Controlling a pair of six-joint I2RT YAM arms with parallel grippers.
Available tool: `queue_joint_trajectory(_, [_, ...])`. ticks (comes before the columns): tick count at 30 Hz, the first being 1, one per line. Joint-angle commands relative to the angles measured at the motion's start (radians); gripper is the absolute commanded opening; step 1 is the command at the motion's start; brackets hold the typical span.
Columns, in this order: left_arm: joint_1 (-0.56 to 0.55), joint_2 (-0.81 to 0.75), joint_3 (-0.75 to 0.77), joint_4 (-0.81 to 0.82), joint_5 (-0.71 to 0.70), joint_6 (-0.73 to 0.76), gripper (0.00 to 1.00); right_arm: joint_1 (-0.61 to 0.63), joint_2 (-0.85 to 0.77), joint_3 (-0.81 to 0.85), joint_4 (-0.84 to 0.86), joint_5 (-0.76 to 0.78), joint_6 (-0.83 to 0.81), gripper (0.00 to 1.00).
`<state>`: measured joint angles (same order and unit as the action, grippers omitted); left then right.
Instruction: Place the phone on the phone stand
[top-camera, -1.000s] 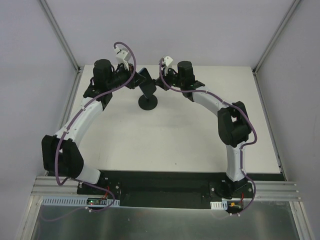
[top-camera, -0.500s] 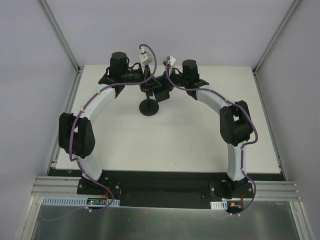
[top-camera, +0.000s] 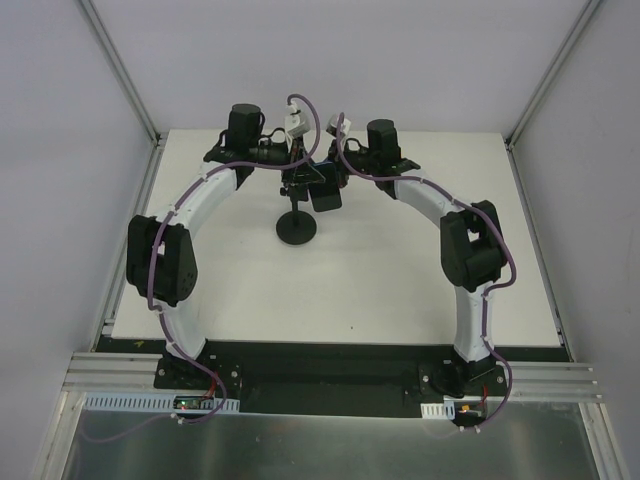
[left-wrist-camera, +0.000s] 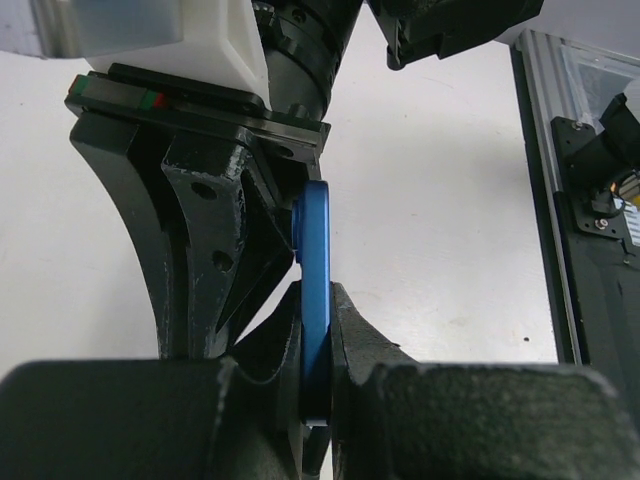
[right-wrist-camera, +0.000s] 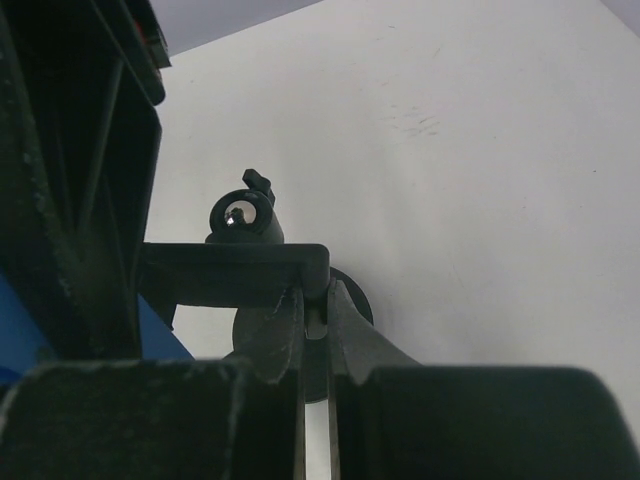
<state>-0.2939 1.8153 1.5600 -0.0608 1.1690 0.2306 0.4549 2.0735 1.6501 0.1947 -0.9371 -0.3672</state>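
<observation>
The phone (left-wrist-camera: 312, 230) shows edge-on with a blue rim in the left wrist view. My left gripper (left-wrist-camera: 315, 300) is shut on it. From above it is a dark slab (top-camera: 325, 193) held over the phone stand, whose round base (top-camera: 297, 228) rests on the white table. My left gripper (top-camera: 298, 180) and right gripper (top-camera: 335, 176) meet above the stand. In the right wrist view my right gripper (right-wrist-camera: 315, 300) is shut on the edge of the stand's black cradle plate (right-wrist-camera: 235, 272), with its knob (right-wrist-camera: 245, 215) behind and the disc base (right-wrist-camera: 355, 298) below. A blue corner of the phone (right-wrist-camera: 160, 325) shows at the left.
The white table (top-camera: 400, 290) is walled by grey panels with metal posts (top-camera: 120, 70) at the back corners. A black strip and aluminium rail (top-camera: 330, 370) run along the near edge at the arm bases.
My left arm has swung right and carried the phone a little way with it, toward the near edge. The right gripper has stayed by the cradle. The stand's base has shifted about half its width toward the near edge.
</observation>
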Motion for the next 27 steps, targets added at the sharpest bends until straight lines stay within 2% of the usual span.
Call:
queue_joint_trajectory(1, [-0.001,0.019,0.075,0.032,0.097,0.033,0.00,0.001,-0.020,0.053,0.078,-0.121,0.016,0.00])
queue_joint_trajectory(13, [0.025,-0.024,0.035,-0.005,0.080,0.087,0.00,-0.012,-0.019,0.059,0.066,-0.187,0.025,0.00])
queue_joint_trajectory(16, [0.030,-0.030,0.044,-0.069,0.069,0.125,0.00,-0.019,-0.026,0.056,0.066,-0.189,0.027,0.00])
queue_joint_trajectory(20, [0.030,-0.057,0.032,-0.151,-0.020,0.179,0.00,-0.025,-0.036,0.044,0.068,-0.169,0.033,0.00])
queue_joint_trajectory(23, [0.006,-0.117,-0.011,-0.148,-0.211,0.188,0.00,-0.025,-0.055,0.011,0.113,-0.063,0.057,0.01])
queue_joint_trajectory(24, [-0.010,-0.141,-0.023,-0.134,-0.376,0.187,0.00,-0.025,-0.073,-0.034,0.177,0.040,0.100,0.00])
queue_joint_trajectory(26, [-0.043,-0.168,-0.076,-0.084,-0.478,0.161,0.00,-0.022,-0.092,-0.084,0.271,0.130,0.148,0.00])
queue_joint_trajectory(27, [-0.050,-0.200,-0.101,-0.058,-0.512,0.118,0.00,-0.018,-0.113,-0.125,0.319,0.241,0.183,0.01])
